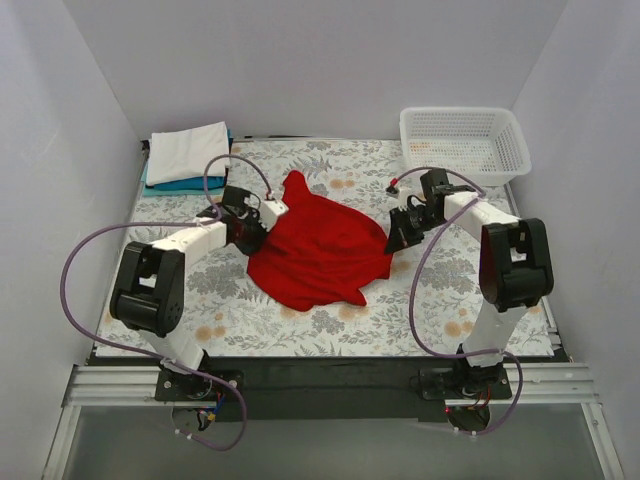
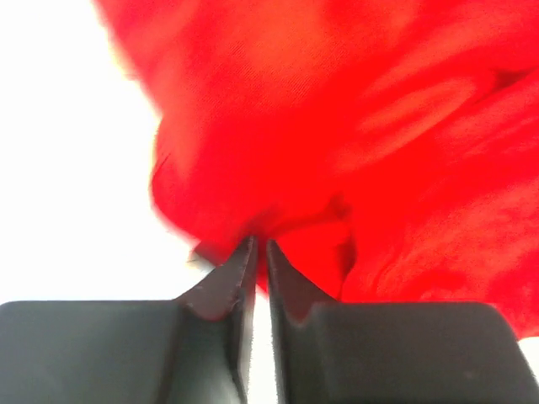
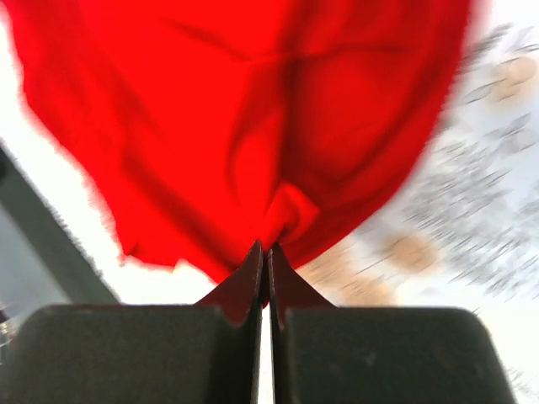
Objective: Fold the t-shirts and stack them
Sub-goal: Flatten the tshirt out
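Observation:
A red t-shirt (image 1: 318, 248) lies crumpled in the middle of the floral table. My left gripper (image 1: 248, 232) is at its left edge, slightly open over the red cloth (image 2: 253, 227). My right gripper (image 1: 396, 238) is at its right edge, shut on a fold of the same shirt (image 3: 282, 215). Both wrist views are blurred and filled with red fabric. A stack of folded shirts, white (image 1: 188, 152) on top of blue (image 1: 185, 184), sits at the back left corner.
A white mesh basket (image 1: 464, 142) stands at the back right corner. White walls close in the left, back and right sides. The floral cloth (image 1: 440, 300) covers the table around the shirt. Cables loop beside both arms.

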You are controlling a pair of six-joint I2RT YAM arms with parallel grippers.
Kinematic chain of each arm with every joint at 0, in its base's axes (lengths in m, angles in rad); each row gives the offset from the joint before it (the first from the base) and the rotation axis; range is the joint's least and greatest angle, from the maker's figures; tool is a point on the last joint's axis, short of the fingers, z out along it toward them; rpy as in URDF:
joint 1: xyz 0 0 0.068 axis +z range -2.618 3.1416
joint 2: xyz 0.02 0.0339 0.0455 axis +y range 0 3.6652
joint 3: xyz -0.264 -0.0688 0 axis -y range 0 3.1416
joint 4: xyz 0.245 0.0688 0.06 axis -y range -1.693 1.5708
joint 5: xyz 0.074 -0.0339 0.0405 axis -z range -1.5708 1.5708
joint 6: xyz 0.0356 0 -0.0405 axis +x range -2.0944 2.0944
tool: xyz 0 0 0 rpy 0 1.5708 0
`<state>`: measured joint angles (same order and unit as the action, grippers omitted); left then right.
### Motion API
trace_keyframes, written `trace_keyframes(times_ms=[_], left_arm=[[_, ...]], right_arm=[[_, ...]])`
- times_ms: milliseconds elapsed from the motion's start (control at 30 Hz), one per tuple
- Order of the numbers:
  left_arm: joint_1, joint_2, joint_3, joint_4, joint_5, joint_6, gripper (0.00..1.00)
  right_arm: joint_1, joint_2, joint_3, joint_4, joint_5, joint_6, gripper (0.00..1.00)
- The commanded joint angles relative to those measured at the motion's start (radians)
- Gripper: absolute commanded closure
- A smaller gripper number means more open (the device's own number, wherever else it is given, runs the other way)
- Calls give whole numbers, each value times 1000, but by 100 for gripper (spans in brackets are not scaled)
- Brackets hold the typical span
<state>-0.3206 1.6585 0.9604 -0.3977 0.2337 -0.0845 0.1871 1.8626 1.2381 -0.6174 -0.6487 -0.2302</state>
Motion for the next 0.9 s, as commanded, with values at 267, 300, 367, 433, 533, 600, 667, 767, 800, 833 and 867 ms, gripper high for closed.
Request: trace_keyframes(times_ms=[267,300,367,433,533,600,667,767,800,833,867], left_arm=[[124,-191,148,-184,404,-58,39],[88,-218,127,-190,438,-40,39],[26,-276,54,-208,443,0,41],[-87,-339,-1,-198,412,49,43],[-231,-368,-123,-140,330,80,43],[-287,-364,-181,-100,305,81,43],[-307,-344,-206,-31,283,81,43],[-350,-309,-233,39,254,118,43],[-376,-298,-241,55,240,129,43],[-388,-287,-261,88,227,143,43],[-403,-260,-270,105,213,170,43]], right_arm=[[8,-238,-48,-44,-103,40,99],[8,-232,-45,-41,-98,42,99],[6,-214,-16,-42,-95,49,99],[6,-220,6,-39,-124,52,99],[6,-258,43,-36,-155,60,99],[6,-284,53,-39,-151,63,99],[6,-293,52,-41,-134,61,99],[6,-302,40,-42,-121,61,99],[6,-302,40,-41,-120,61,99],[6,-304,34,-42,-117,63,99],[5,-301,34,-42,-112,63,99]])
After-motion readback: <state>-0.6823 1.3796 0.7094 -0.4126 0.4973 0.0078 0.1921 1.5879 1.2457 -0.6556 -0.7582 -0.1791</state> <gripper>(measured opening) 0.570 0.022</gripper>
